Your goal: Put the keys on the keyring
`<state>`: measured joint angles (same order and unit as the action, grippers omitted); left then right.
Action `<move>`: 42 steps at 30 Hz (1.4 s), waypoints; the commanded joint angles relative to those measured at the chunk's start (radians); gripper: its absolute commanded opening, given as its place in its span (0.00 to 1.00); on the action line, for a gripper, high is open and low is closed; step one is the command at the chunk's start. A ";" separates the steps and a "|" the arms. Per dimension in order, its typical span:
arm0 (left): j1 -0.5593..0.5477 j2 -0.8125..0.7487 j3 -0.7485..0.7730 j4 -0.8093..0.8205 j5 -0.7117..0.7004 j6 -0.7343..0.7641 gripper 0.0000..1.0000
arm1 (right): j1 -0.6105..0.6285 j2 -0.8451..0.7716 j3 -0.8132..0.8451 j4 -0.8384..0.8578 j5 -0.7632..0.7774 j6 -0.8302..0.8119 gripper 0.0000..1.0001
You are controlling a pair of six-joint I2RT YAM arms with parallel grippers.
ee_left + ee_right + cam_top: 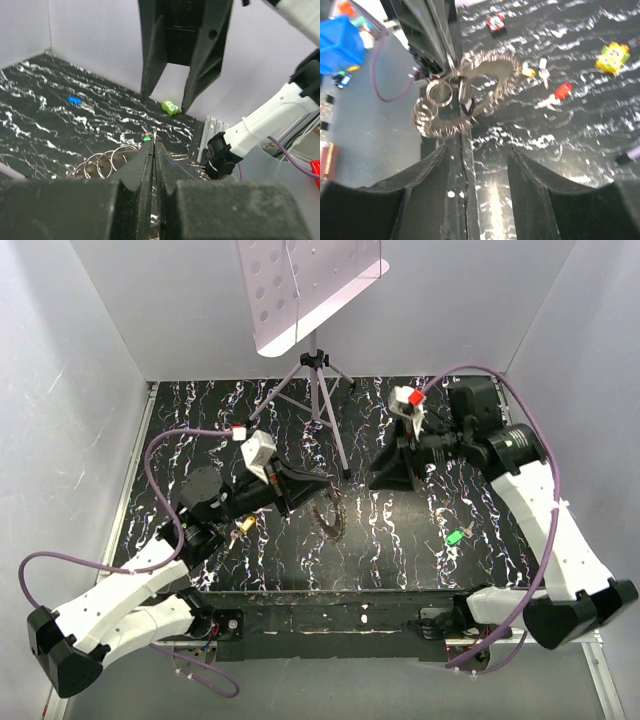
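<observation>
The keyring (331, 518), a toothed grey-brown ring with several small wire loops on it, hangs over mid-table. My left gripper (318, 492) is shut on its edge. In the left wrist view the fingers (142, 165) are pressed together and the wire loops (107, 159) show to their left. My right gripper (392, 478) is open and empty, just right of the ring. In the right wrist view the ring (487, 92) is ahead of the open gripper (479, 150). A green key (455, 537), a yellow key (527, 71), a red key (562, 91) and a blue key (74, 100) lie on the table.
A tripod stand (318, 390) with a perforated white plate stands at the back middle. A chunky yellow block (612, 55) and a small black-and-red object (496, 22) lie on the dark marbled table (400, 560). White walls enclose three sides.
</observation>
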<state>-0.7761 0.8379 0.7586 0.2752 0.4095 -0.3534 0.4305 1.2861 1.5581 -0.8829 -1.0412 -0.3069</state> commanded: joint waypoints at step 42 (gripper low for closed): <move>-0.009 1.430 1.024 -0.082 -0.453 -0.262 0.54 | -0.730 -0.344 -0.714 0.380 -0.152 0.023 0.61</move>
<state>-0.7918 2.4290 1.9072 0.1829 -0.0978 -0.6056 -0.2790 0.9615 0.8612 -0.5209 -1.1408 -0.2687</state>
